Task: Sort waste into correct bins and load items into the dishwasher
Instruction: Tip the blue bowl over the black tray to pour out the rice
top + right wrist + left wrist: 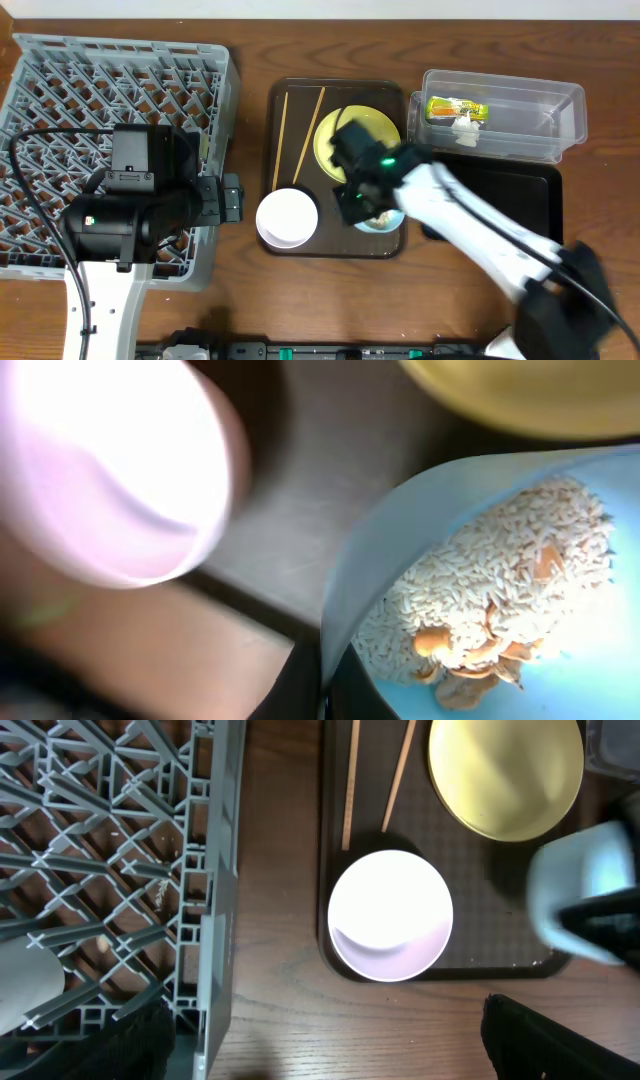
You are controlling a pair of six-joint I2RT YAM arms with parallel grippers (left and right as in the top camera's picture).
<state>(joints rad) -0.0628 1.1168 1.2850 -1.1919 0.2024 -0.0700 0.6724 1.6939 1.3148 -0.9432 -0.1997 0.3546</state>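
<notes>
The work surface is a brown wooden table [250, 300]. The grey dish rack [60, 90] takes up its left side. The left arm stands over the rack's near-right part and hides the lattice there. The left gripper [232, 198] projects past the rack edge toward the dark brown serving tray [345, 92]. In the left wrist view its fingers [560, 1040] sit wide apart at the lower corners with nothing between them: released.

On or above the serving tray:
- two chopsticks [283, 130] along the left half
- the yellow plate [325, 140] at the back
- the white bowl [288, 218] at the front-left corner, its interior bare in the left wrist view
- the light blue bowl [385, 222], held above the front right

In the overhead view the right arm crosses the black tray [530, 185] and covers most of the light blue bowl and part of the plate.

The right gripper [362, 203] is clenched on the light blue bowl's rim. The right wrist view shows a dark finger [345, 690] at that rim. This view best shows the bowl's contents: rice-like crumbs [500, 570] with orange pieces [470, 655].

The clear tub [560, 110], behind the black tray, holds the snack wrapper [458, 108] and the white scrap [465, 128].
</notes>
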